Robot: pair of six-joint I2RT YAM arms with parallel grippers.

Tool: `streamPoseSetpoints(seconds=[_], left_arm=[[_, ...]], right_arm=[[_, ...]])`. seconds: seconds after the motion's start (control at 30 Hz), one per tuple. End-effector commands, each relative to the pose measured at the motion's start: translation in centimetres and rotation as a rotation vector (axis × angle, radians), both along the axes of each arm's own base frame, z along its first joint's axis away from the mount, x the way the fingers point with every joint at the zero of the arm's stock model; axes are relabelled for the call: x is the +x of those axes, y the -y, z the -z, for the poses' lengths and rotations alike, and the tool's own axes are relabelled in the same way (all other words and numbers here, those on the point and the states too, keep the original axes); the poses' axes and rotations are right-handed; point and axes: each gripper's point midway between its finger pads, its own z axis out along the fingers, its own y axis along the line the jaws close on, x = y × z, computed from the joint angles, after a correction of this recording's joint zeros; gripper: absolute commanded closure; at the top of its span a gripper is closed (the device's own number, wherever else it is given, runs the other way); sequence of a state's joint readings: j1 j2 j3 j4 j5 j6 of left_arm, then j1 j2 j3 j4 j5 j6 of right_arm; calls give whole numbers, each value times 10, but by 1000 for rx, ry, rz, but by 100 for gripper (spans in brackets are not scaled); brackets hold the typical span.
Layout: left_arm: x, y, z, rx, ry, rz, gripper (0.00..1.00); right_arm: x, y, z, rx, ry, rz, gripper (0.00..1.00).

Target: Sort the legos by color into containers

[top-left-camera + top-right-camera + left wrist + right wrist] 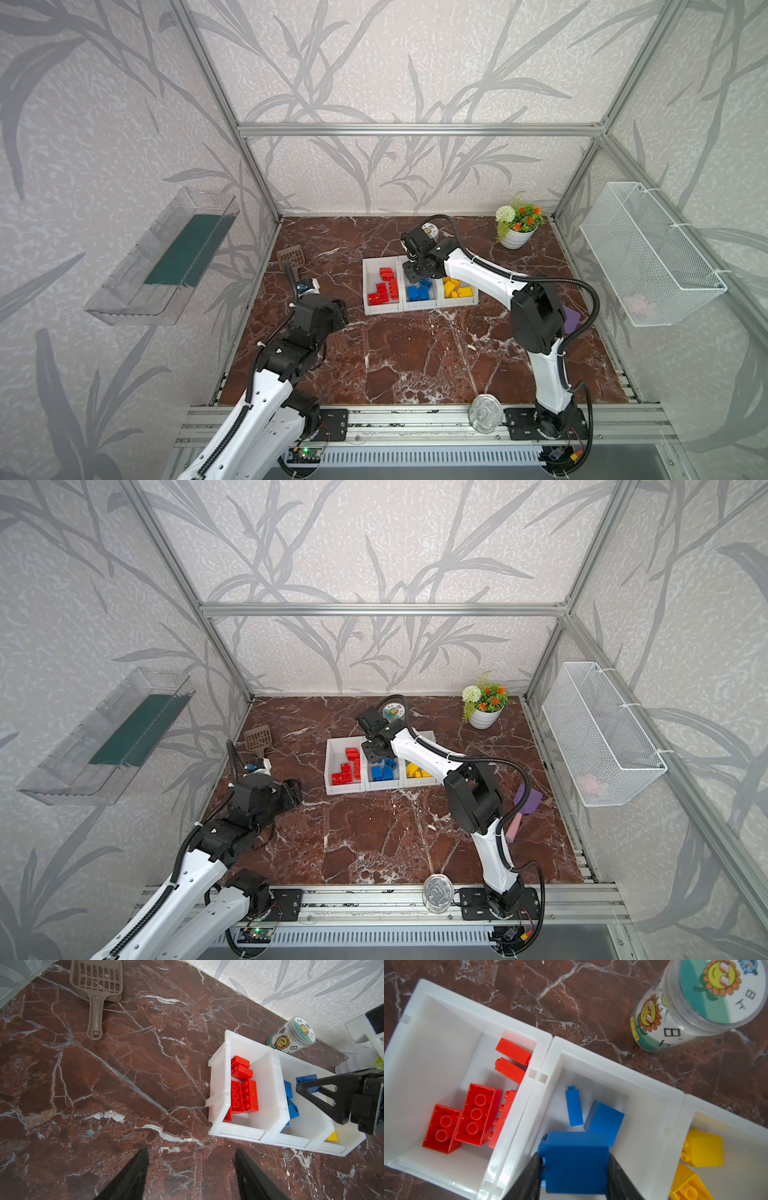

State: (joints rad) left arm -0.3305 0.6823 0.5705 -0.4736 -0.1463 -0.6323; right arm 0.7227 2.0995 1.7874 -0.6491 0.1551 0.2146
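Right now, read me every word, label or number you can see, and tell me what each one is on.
"蒸": on the side of the jar, seen from the left wrist.
"日": on the jar's side and on its lid; the characters beside it are not clear enough to read.
Small print on the lid's rim: too blurred.
Raised mark on the clear disc at the front rail: unreadable.
Legos and bins: no text.

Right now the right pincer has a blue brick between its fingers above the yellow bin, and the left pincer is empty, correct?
Not quite: the right pincer and its blue brick are above the middle bin, over other blue bricks, not the yellow one; the right wrist view shows it. The left pincer is empty.
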Motion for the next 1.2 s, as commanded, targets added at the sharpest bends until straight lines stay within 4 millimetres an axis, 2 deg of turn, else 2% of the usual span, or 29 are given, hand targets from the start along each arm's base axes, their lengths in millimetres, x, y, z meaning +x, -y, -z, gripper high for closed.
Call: streamPoseSetpoints(seconds=[0.0, 0.23, 0.3, 0.43, 0.5, 0.57, 0.6, 0.7, 0.77, 0.83, 0.9, 0.97, 1.0, 1.03, 1.1, 1.17], left_arm=[[-6, -4, 9, -3, -28, -20, 32], [-5, -7, 7, 13, -19, -26, 32], [-3, -8, 4, 25, -2, -31, 32], [9, -16, -16, 100, 87, -39, 32], [15, -24, -27, 169, 132, -60, 30], [22, -40, -42, 251, 186, -129, 25], [23, -47, -48, 287, 205, -162, 24], [29, -65, -65, 424, 269, -229, 17], [34, -75, -68, 524, 310, -261, 14], [41, -77, -57, 613, 341, -245, 13], [51, -78, -34, 667, 344, -210, 11], [61, -91, -5, 637, 296, -244, 8], [66, -98, 6, 616, 266, -262, 2], [71, -105, 17, 596, 246, -291, 1], [85, -109, 32, 587, 232, -291, 1], [106, -109, 37, 580, 248, -270, 1]], right_arm=[[-2, -4, -17, 36, 7, 13, 45], [-3, -4, -37, 75, 39, 5, 40], [-5, -1, -50, 85, 62, 5, 39], [-11, 15, -99, 143, 217, 3, 38], [-17, 34, -126, 157, 325, 12, 37], [-25, 65, -155, 178, 454, 53, 35], [-28, 81, -162, 185, 503, 84, 34], [-39, 148, -175, 183, 644, 210, 29], [-48, 205, -163, 145, 687, 329, 26], [-57, 250, -144, 124, 701, 406, 24], [-64, 285, -118, 108, 710, 467, 20], [-72, 315, -85, 88, 689, 533, 11], [-75, 324, -71, 79, 678, 560, 8], [-76, 333, -57, 68, 673, 584, 5], [-75, 342, -36, 60, 696, 615, 1], [-69, 346, -20, 93, 697, 638, 0]])
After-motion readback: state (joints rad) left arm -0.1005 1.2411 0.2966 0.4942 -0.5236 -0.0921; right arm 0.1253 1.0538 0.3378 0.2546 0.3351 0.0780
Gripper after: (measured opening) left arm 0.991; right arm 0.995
